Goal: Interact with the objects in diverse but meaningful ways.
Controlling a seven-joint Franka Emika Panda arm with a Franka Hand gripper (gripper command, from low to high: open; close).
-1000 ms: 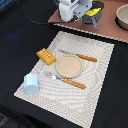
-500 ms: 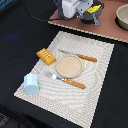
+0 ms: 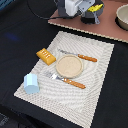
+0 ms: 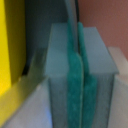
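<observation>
My gripper (image 3: 84,11) hangs over the brown board at the back, next to the yellow cheese wedge (image 3: 96,7) and a dark grey thing (image 3: 90,17) that may be the pan. In the wrist view the teal pads (image 4: 74,85) are pressed together, and a thin grey strip (image 4: 72,17), apparently the pan's rim, comes out from between them. The yellow cheese (image 4: 11,45) is right beside them. The orange ridged block (image 3: 45,55) and the light blue cup (image 3: 31,83) stand on the placemat's left side in the exterior view. The sausage is out of view.
A striped placemat (image 3: 97,95) holds a beige plate (image 3: 69,65), an orange-handled knife (image 3: 80,56) behind it and an orange-handled fork (image 3: 67,80) in front. A beige bowl (image 3: 122,17) stands on the brown board (image 3: 102,27) at the back right.
The gripper has shifted very slightly at the back of the scene. Nothing on the placemat has moved.
</observation>
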